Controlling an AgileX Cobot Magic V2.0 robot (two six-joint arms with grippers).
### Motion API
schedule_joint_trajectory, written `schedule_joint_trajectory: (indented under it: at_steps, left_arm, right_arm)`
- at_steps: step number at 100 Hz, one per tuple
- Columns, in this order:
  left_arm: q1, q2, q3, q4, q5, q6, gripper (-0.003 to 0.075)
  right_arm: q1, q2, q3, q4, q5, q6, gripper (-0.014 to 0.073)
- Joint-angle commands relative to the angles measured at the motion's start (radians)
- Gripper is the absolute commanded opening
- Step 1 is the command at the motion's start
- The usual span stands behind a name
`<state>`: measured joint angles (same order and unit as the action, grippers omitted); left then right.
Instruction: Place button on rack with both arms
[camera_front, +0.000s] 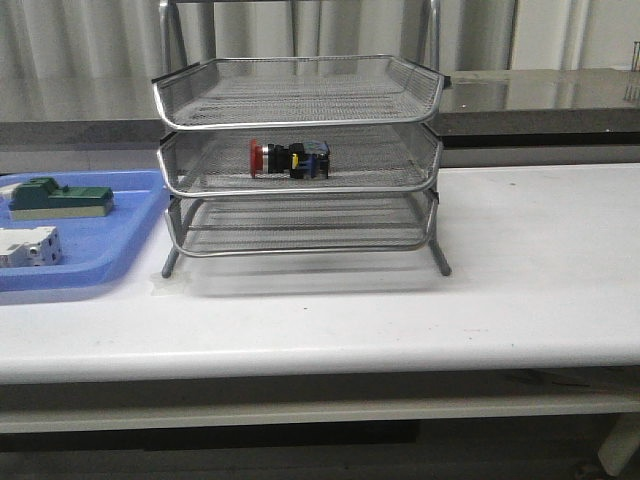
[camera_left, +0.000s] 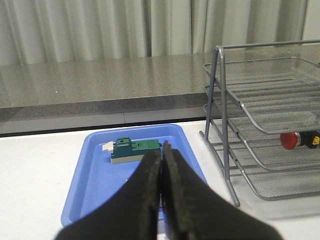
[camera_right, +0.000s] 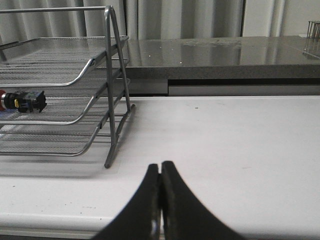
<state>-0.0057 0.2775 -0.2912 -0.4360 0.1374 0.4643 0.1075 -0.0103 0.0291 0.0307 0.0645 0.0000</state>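
Observation:
The button (camera_front: 290, 158), with its red head and black body, lies on its side in the middle tier of the silver wire-mesh rack (camera_front: 300, 105). It also shows in the left wrist view (camera_left: 299, 139) and the right wrist view (camera_right: 22, 100). The rack shows there too (camera_left: 260, 100) (camera_right: 60, 75). My left gripper (camera_left: 161, 152) is shut and empty above the blue tray, left of the rack. My right gripper (camera_right: 160, 167) is shut and empty over the bare table, right of the rack. Neither arm shows in the front view.
A flat blue tray (camera_front: 110, 250) lies left of the rack and holds a green block (camera_front: 55, 196) and a white block (camera_front: 28, 246). The tray (camera_left: 95, 185) and the green block (camera_left: 134, 150) show in the left wrist view. A grey counter (camera_front: 540, 95) runs behind the white table (camera_front: 520, 280).

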Motion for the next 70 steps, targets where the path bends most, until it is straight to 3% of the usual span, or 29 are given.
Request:
schedule_joint_trajectory:
  at_steps: [1,45,70]
  left_arm:
    - [0.003,0.007,-0.028,-0.014,-0.073,-0.008,0.0004]
    - [0.003,0.007,-0.028,0.006,-0.099,-0.022,0.0004]
    - [0.003,0.007,-0.005,0.436,-0.109,-0.470,0.0004]
  right_arm:
    - [-0.005,-0.020,-0.017,-0.010,-0.085,0.000,-0.0067]
    - [-0.005,-0.020,-0.017,-0.010,-0.085,0.000,-0.0067]
    - [-0.005,-0.020,-0.017,-0.010,-0.085,0.000,-0.0067]
